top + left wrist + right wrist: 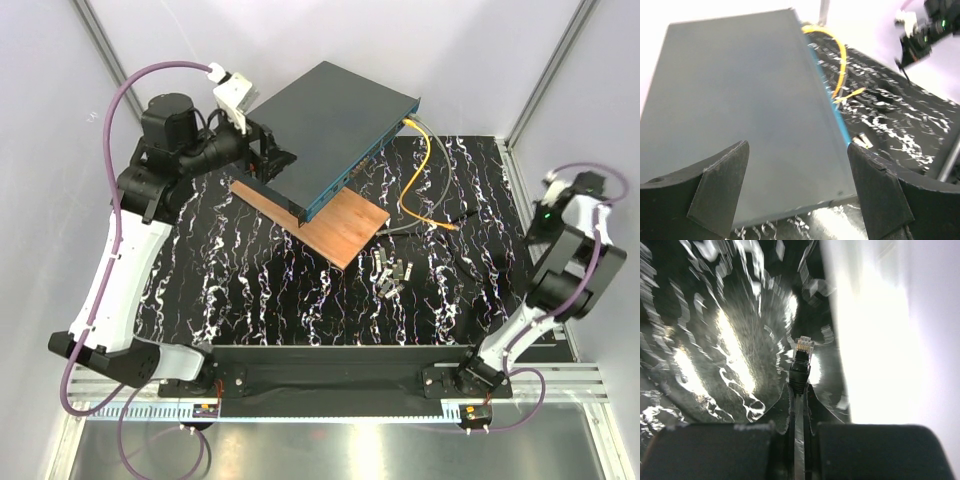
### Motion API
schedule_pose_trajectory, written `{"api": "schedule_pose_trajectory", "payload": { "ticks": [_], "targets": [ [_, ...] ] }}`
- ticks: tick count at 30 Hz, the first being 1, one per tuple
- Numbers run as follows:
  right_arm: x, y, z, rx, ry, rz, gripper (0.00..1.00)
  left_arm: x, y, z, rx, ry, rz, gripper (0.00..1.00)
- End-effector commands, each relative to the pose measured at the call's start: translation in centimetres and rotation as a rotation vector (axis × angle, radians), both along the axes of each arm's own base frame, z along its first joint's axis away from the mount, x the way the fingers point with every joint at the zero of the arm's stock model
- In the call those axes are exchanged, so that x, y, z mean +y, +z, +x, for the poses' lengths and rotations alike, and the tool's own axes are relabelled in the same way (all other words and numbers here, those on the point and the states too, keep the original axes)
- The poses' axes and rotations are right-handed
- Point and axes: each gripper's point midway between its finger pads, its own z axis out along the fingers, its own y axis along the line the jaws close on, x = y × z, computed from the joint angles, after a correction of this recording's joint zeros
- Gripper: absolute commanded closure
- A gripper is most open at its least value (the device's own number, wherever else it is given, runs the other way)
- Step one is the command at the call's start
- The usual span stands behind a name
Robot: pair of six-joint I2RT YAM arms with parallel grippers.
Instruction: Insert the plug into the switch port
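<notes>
Closest to the right wrist camera, the right gripper [799, 399] is closed, and its two fingers [860, 450] pinch a thin cable just behind a connector [802, 352] that has a black boot and a clear tip with gold contacts. This connector points up and away from the fingers, over the shiny black mat [715, 340]. From the top view this gripper is at the right edge of the table, close to the wall and well apart from the switch [330, 120]. The left gripper [797, 150] stands wide open and holds nothing. Its fingers [722, 185] frame the grey top of the switch at the end far from the orange cable [425, 165]. I cannot tell if they touch the box. The switch lies flat and diagonal, and its near part rests on a wooden board [345, 232] on the marbled mat. Its teal face [360, 165] looks toward the right arm, and the ports [350, 177] show there only as small dark marks, so I cannot tell one from another. The orange cable leaves the far end of this face, makes a loop over the mat and ends in the plug [452, 228]. The plug lies loose on the mat, to the right of the board, near a black cable [470, 214] and not in any gripper. Some small grey modules [392, 272] lie on the mat between the board and the right arm base.
</notes>
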Motion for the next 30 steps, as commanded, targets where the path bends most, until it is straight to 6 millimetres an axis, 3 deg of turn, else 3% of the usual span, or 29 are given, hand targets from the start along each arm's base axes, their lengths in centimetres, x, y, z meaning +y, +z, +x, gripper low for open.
{"api": "schedule_pose_trajectory", "payload": {
  "ticks": [1,2,3,5,6,8,10,14,16,18,19,21,22,24,25,30],
  "targets": [
    [-1.0,14.3,2.7,-0.351,0.144,-0.193,1.00,-2.1,2.6,-1.8,-0.057,-0.110,-0.031,0.14],
    [-0.7,16.0,2.7,-0.390,0.168,-0.218,1.00,-3.2,2.4,-2.2,-0.051,-0.141,-0.029,0.14],
    [0.0,19.5,2.5,-0.468,0.211,-0.266,1.00,-3.7,2.5,-2.5,-0.053,-0.160,-0.027,0.14],
    [1.3,22.9,2.3,-0.556,0.309,-0.324,1.00,-5.7,2.2,-3.6,-0.060,-0.222,-0.016,0.14],
    [2.4,25.6,1.4,-0.617,0.352,-0.373,1.00,-6.3,2.2,-3.9,-0.068,-0.241,-0.015,0.14],
    [4.3,28.1,0.6,-0.697,0.474,-0.442,1.00,-8.5,2.9,-5.0,-0.079,-0.309,-0.039,0.14],
    [7.2,31.0,-1.4,-0.791,0.618,-0.539,1.00,-10.5,3.4,-5.3,-0.054,-0.368,-0.085,0.16],
    [13.1,35.5,-5.9,-0.973,0.803,-0.685,1.00,-15.4,4.8,-8.0,-0.014,-0.500,-0.159,0.19],
    [15.2,36.0,-7.0,-1.029,0.875,-0.684,1.00,-17.3,4.5,-7.9,0.029,-0.484,-0.180,0.23],
    [17.2,36.6,-8.6,-1.078,0.933,-0.699,1.00,-19.4,5.1,-9.4,0.019,-0.519,-0.203,0.23],
    [18.8,36.4,-9.3,-1.104,1.011,-0.687,1.00,-21.0,4.5,-10.2,0.027,-0.542,-0.194,0.23],
    [20.8,36.5,-10.9,-1.142,1.082,-0.688,1.00,-22.4,4.8,-11.2,0.013,-0.584,-0.188,0.23],
    [22.2,36.1,-11.8,-1.168,1.143,-0.654,1.00,-23.9,3.5,-11.7,0.043,-0.608,-0.167,0.24],
    [23.9,36.2,-13.1,-1.200,1.215,-0.666,1.00,-24.7,3.5,-12.3,0.050,-0.632,-0.173,0.25],
    [25.0,35.5,-13.9,-1.212,1.240,-0.589,1.00,-25.3,3.8,-12.7,0.042,-0.645,-0.194,0.25],
    [27.0,35.2,-15.4,-1.240,1.276,-0.456,1.00,-26.7,2.4,-13.7,0.070,-0.669,-0.215,0.26]
  ]
}}
